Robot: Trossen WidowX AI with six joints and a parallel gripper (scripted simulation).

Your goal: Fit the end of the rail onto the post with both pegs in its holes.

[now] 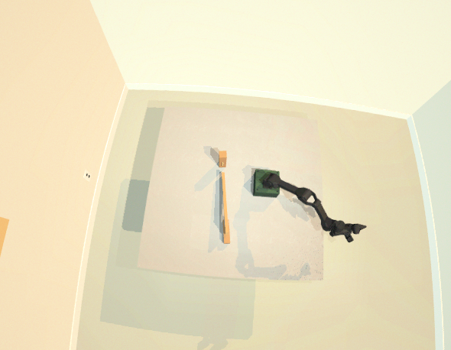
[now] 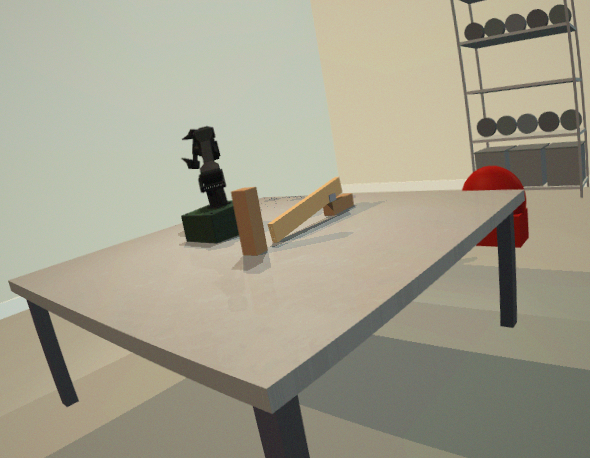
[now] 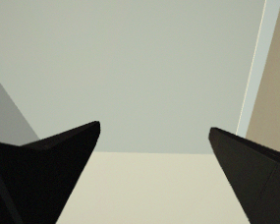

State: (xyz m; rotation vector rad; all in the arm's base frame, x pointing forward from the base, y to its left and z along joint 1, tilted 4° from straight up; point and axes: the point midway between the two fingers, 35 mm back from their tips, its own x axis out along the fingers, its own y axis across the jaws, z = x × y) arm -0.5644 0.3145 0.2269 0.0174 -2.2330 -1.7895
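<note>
The long wooden rail (image 1: pixel 225 202) (image 2: pixel 304 210) slopes. Its near end is down on the table (image 1: pixel 183 229) (image 2: pixel 190 300), a short gap from the post. Its far end is raised in the bracket (image 2: pixel 332 198) on the low footboard block (image 2: pixel 346 203). The short post (image 1: pixel 222 158) (image 2: pixel 250 222) stands upright; its small pegs (image 1: pixel 222 163) face the rail. My gripper (image 1: pixel 358 234) (image 2: pixel 184 149) (image 3: pixel 153 129) is open and empty. It is raised in the air beyond the table's right edge in the top view, far from the rail. The rail's holes cannot be made out.
The arm's green base (image 1: pixel 266 183) (image 2: pixel 210 225) stands on the table beside the rail and post, on the right in the top view. A red object (image 2: pixel 494 182) and a shelf rack (image 2: pixel 520 90) stand beyond the table in the exterior view.
</note>
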